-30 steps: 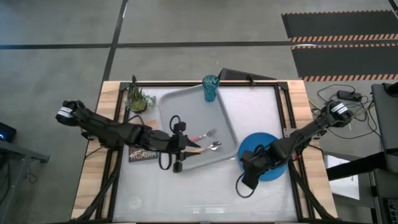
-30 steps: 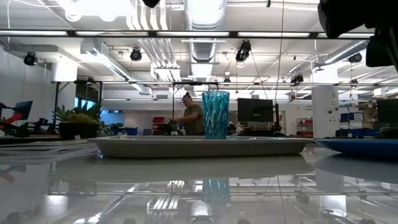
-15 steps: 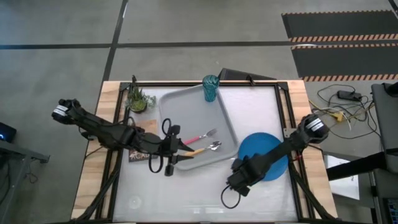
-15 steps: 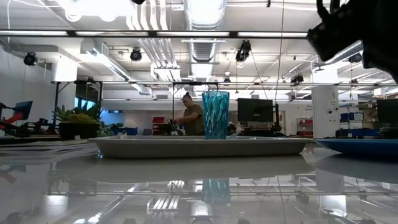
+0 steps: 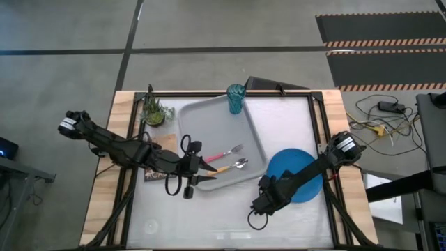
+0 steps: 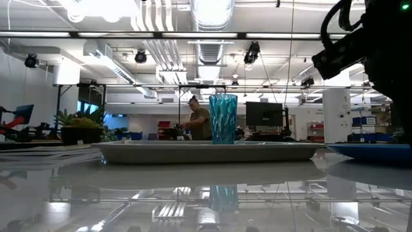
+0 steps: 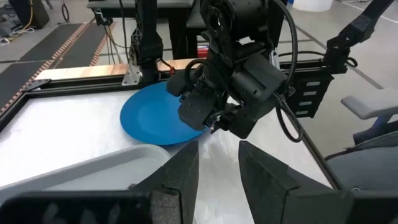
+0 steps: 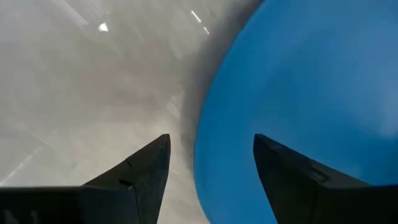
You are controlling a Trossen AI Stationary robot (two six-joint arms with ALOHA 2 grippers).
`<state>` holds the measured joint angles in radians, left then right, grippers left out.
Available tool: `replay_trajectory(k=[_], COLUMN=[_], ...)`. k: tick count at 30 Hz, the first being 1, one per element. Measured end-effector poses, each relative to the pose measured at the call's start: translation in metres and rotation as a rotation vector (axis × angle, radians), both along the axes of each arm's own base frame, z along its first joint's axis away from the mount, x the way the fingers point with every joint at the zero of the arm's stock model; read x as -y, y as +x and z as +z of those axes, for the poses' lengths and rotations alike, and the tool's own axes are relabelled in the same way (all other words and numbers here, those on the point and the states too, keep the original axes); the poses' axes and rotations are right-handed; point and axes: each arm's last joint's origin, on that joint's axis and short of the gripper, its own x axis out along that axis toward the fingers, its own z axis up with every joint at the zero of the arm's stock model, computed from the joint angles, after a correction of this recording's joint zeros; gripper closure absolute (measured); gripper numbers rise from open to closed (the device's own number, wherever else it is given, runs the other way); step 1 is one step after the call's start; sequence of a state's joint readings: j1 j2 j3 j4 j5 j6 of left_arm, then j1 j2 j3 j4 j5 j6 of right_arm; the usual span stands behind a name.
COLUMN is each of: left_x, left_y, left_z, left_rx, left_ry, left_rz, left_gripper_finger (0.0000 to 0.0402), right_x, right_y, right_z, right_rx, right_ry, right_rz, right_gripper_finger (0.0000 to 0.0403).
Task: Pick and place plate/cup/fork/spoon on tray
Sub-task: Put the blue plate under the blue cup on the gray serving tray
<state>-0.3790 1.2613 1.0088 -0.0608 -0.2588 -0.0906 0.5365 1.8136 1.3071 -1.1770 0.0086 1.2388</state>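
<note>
The grey tray (image 5: 209, 125) lies mid-table. On it stand the teal cup (image 5: 235, 98) at its far right corner, and the pink-handled fork (image 5: 226, 152) and orange-handled spoon (image 5: 230, 166) toward its near rim. The blue plate (image 5: 300, 167) lies flat on the table right of the tray. My right gripper (image 8: 208, 165) hangs open over the plate's near-left rim (image 8: 202, 155), one finger above the plate and one above the table. My left gripper (image 7: 217, 168) is open over the tray's near part, by the handle ends of fork and spoon.
A small potted plant (image 5: 155, 111) stands at the table's far left. A book (image 5: 159, 172) lies under my left arm, left of the tray. A dark object (image 5: 268, 85) sits at the far edge. Bare table (image 5: 209, 223) stretches along the near edge.
My right gripper has turned and come down over the plate's near-left rim. My left gripper has drawn back a little toward the table's left edge. Plate, fork, spoon and cup have stayed where they were.
</note>
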Motion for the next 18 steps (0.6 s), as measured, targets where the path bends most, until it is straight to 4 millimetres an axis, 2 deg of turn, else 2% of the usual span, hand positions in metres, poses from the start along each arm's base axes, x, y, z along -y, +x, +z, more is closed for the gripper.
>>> replay_trajectory(k=[8,18], left_x=[0.000,0.000], left_y=[0.000,0.000], left_z=[0.000,0.000], left_rx=[0.001,0.001], left_ry=[-0.001,-0.002], left_rz=[0.000,0.000], left_gripper_finger=[0.0305,0.0305], right_x=[0.000,0.000], right_y=[0.002,0.003], right_z=[-0.009,-0.019], right_rx=[-0.016,-0.035], right_ry=[-0.028,-0.059], right_rz=[0.026,0.063], right_gripper_finger=[0.0191,0.0265])
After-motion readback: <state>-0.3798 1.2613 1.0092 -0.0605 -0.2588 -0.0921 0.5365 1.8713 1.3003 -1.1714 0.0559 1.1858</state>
